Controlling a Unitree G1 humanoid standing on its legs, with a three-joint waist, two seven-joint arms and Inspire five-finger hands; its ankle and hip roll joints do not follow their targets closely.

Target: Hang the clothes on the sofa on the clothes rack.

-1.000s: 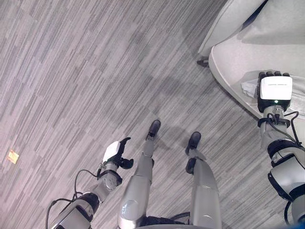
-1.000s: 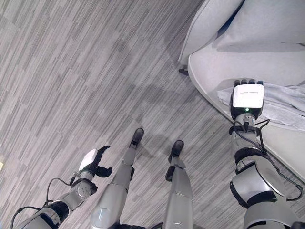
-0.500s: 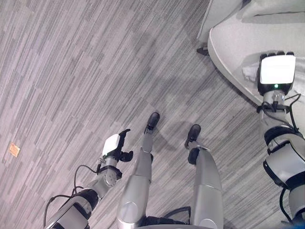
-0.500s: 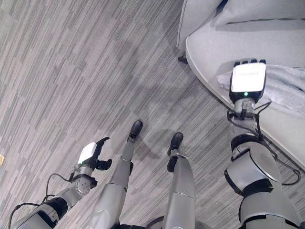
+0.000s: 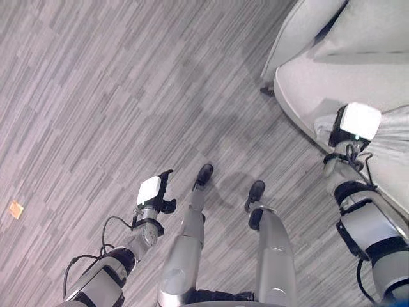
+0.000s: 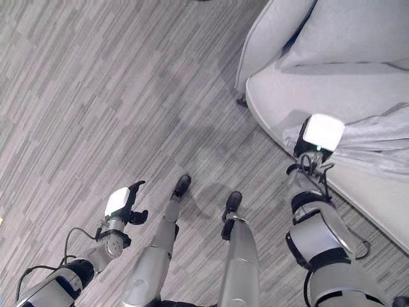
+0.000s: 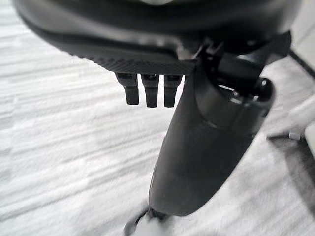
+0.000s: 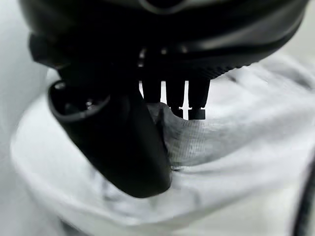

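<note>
1. Right robot hand (image 6: 314, 142) on the near end of the grey garment (image 6: 377, 142), thumb and fingers (image 8: 197, 105) pinching a fold of cloth.
2. Garment draped across the sofa (image 6: 281, 89) seat, below a cushion (image 6: 358, 32).
3. Left robot hand (image 5: 156, 192) low over the floor (image 5: 96, 96), fingers relaxed, holding nothing.

the sofa (image 6: 281, 89) ran off the frame's top and right edges. the grey garment (image 6: 377, 141) was cut by the right edge, its near end hidden under the right hand (image 6: 316, 137), whose fingertips (image 8: 197, 114) sank blurred into cloth.
</note>
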